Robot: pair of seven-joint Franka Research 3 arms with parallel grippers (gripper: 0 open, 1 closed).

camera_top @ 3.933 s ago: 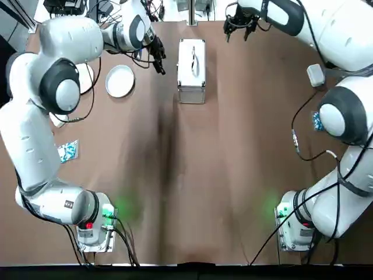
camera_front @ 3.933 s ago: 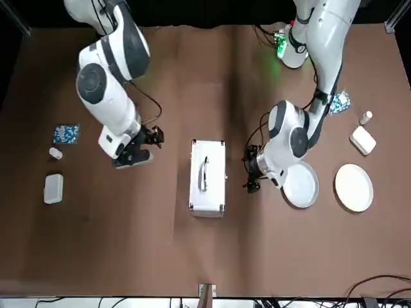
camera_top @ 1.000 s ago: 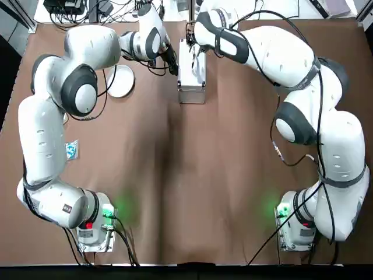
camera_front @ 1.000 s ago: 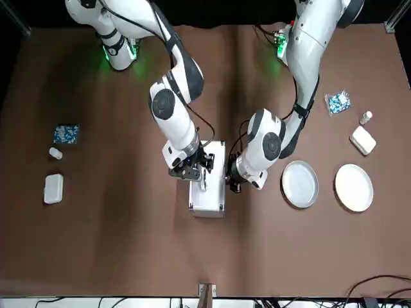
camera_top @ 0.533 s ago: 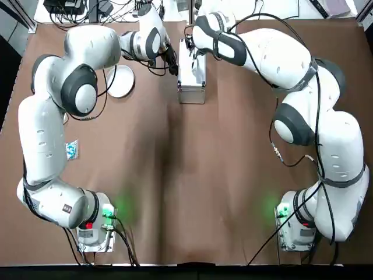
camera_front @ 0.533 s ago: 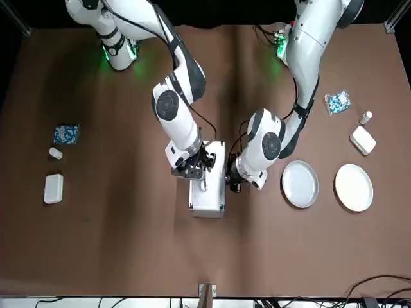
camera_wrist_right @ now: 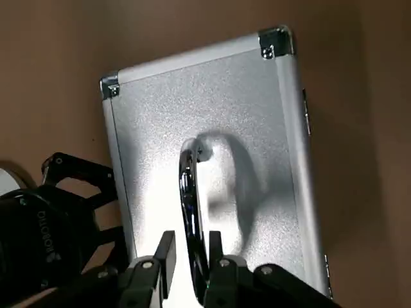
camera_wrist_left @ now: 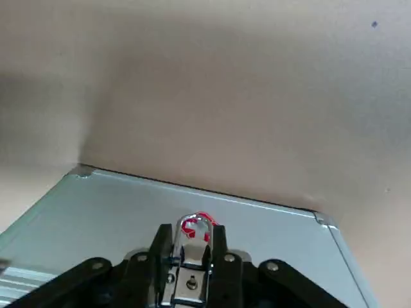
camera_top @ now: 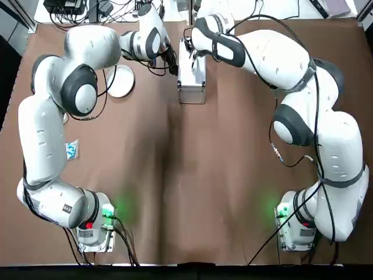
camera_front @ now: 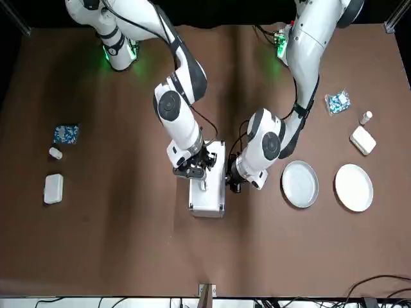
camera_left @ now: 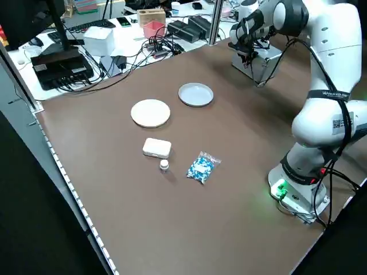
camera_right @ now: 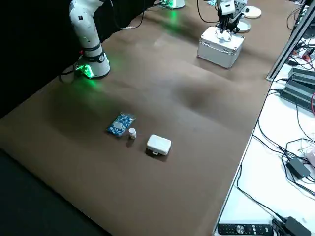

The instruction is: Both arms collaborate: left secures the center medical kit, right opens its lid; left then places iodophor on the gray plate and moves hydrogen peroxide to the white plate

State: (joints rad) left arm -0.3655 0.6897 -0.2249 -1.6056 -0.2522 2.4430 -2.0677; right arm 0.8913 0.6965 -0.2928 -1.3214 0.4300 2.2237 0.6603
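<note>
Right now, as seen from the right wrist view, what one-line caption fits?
End effector open around the silver handle on the case.

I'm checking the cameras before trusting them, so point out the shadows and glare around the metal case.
Right wrist view: bright glare on the case's lid, with the handle's curved shadow beside it; left wrist view: soft shading on the table; top view: green glow beside both arm bases.
</note>
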